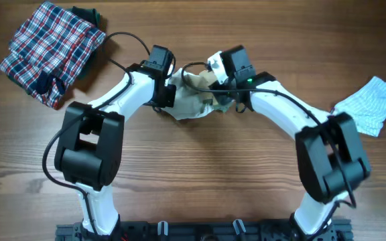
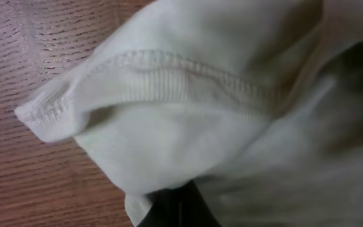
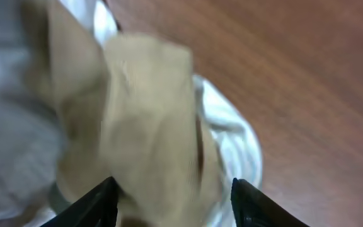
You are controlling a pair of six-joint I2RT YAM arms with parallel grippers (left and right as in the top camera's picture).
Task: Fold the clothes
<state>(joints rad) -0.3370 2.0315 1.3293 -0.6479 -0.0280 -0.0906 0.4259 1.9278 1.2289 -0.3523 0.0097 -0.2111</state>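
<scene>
We see the cream-white top (image 1: 191, 107) of soft ribbed knit lying bunched on the brown wood-grain table (image 1: 200, 174), approx. mid-table, betw. the two arms. We place everything else w/ respect to that top.

The left gripper (image 1: 165, 92) sits at the top's left edge, clenched on the cream cloth. In the left wrist view a stitched hem of the top (image 2: 169, 120) fills the pic right down to the black finger (image 2: 175, 211) at the bottom edge. Bare wood shows off to the left.

The right gripper (image 1: 218, 86) is over the top's upper right part, at the tan-beige sleeve part (image 1: 196, 79). In the right wrist view its two black fingers (image 3: 96, 205) stand apart, w/ the tan-beige cloth (image 3: 144, 113) bunched betw. them. That pic is blurred, so we can't tell whether they pinch the cloth or only stand round it. Cream cloth shows behind the tan, w/ wood beyond.

A crumpled pale blue striped garment (image 1: 374, 104) lies well to the right of the top, apart from it. A red-white-navy plaid garment (image 1: 49, 50) lies well to the top's upper left. A dark green item (image 1: 86, 13) touches the plaid's far edge; we can't tell what it is.
</scene>
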